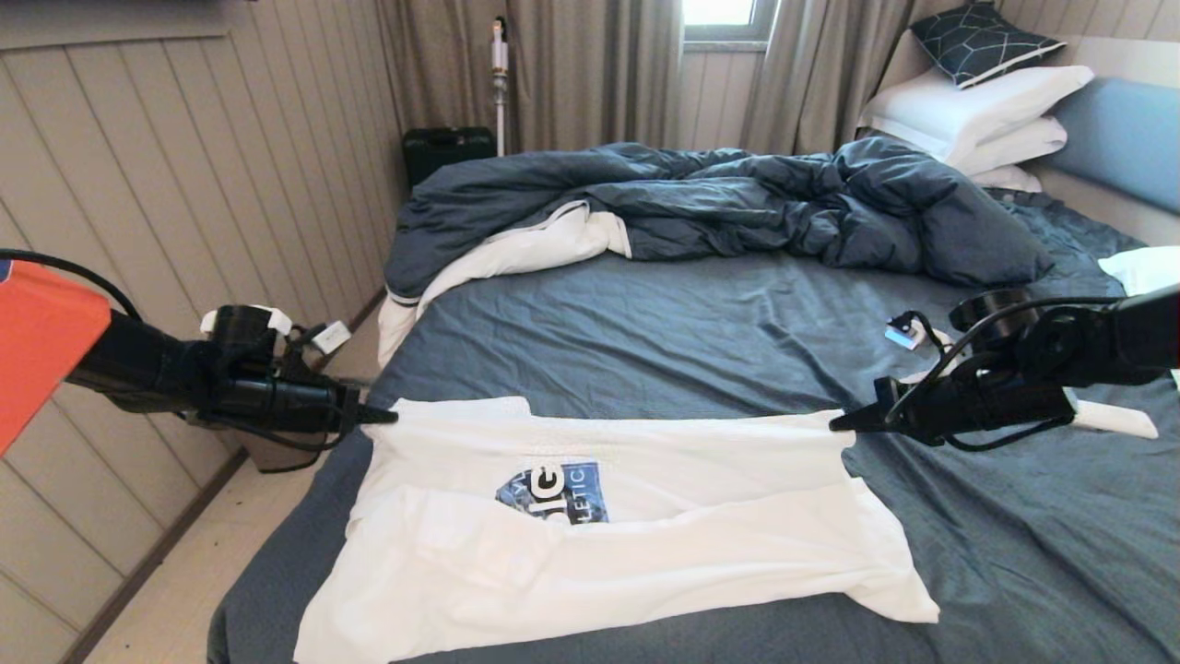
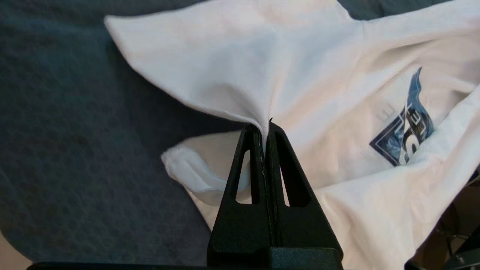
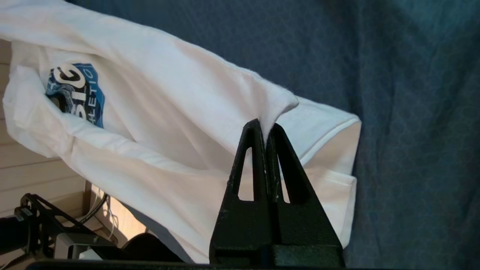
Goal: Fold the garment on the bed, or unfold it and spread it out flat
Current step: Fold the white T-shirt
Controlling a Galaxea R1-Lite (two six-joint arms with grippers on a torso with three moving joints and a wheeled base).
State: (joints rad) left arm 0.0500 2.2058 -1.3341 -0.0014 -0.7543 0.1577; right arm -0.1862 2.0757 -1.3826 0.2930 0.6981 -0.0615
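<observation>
The white printed T-shirt (image 1: 608, 544) lies on the near part of the wide bed with the dark blue-grey sheet (image 1: 701, 332), its near edge at the bed's near edge. The left gripper (image 1: 392, 416) pinches the shirt's far left corner, the right gripper (image 1: 837, 424) its far right corner. Beyond the shirt lies the rumpled blue-grey duvet (image 1: 737, 203). The stacked white pillows (image 1: 977, 115) rest far right, against the padded headboard (image 1: 1125, 134).
</observation>
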